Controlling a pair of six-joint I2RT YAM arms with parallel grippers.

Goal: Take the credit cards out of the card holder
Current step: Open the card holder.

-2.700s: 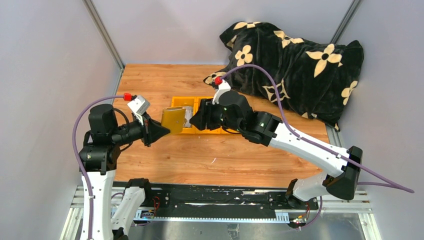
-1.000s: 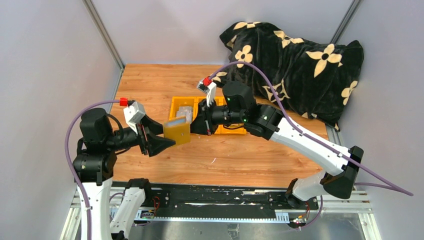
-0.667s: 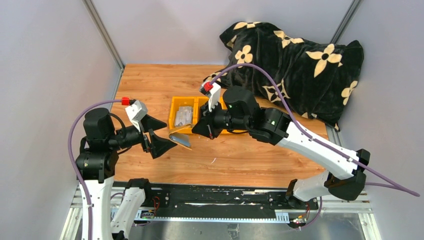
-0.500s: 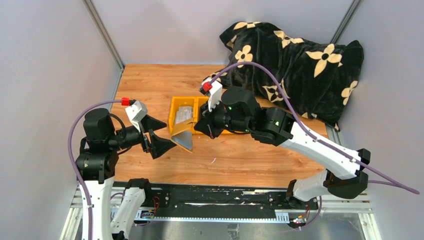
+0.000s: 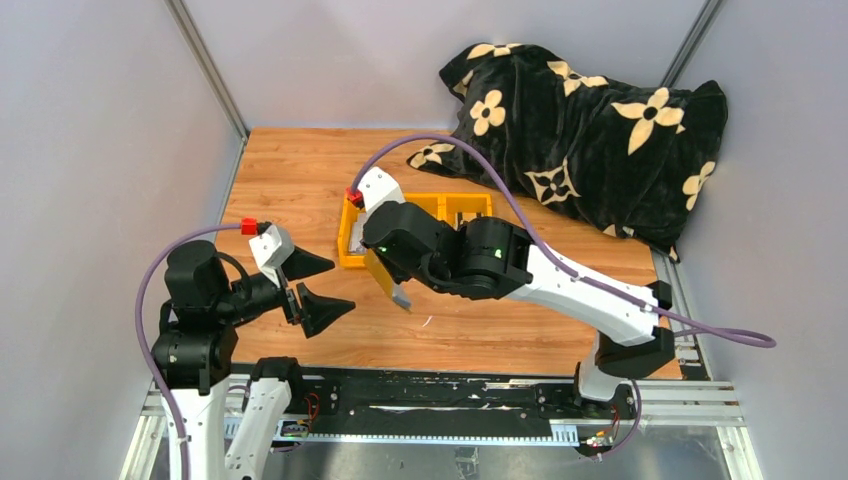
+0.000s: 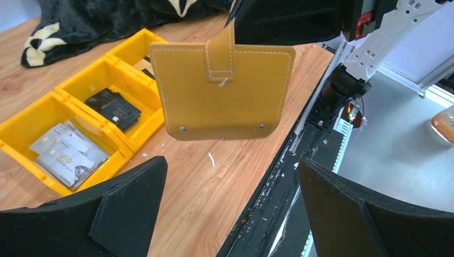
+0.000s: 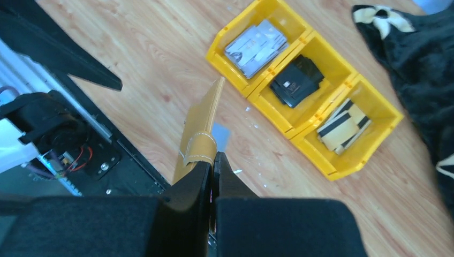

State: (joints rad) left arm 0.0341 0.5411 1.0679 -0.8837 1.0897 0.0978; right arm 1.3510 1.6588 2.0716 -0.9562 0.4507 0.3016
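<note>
From above, 2.7 seconds ago the left gripper (image 5: 336, 285) held the card holder (image 5: 384, 279). Now the right gripper (image 5: 378, 258) has it, and that arm has stayed near the tray. The left gripper's jaws are wide open and hold nothing. The card holder hangs in the air over the table (image 5: 290, 180), just in front of the yellow tray (image 5: 465, 197). A black blanket (image 5: 590, 130) with flowers lies at the far right.

From the left wrist, we see the card holder (image 6: 222, 93) hanging flat in front of us, held from the top by its strap (image 6: 220, 56). The left gripper (image 6: 231, 162) is spread wide below it and does not touch it. Grey cards (image 6: 67, 152) lie in 1 box of the tray (image 6: 32, 107).

From the right wrist, the right gripper (image 7: 213, 160) is pinched tight on the strap (image 7: 199, 147), and the card holder (image 7: 201, 120) hangs edge-on. The tray (image 7: 227, 67) has 3 boxes: grey cards (image 7: 256, 47), black things (image 7: 296, 81), and cards with black stripes (image 7: 341, 128). We cannot tell if any card is in the holder.
</note>
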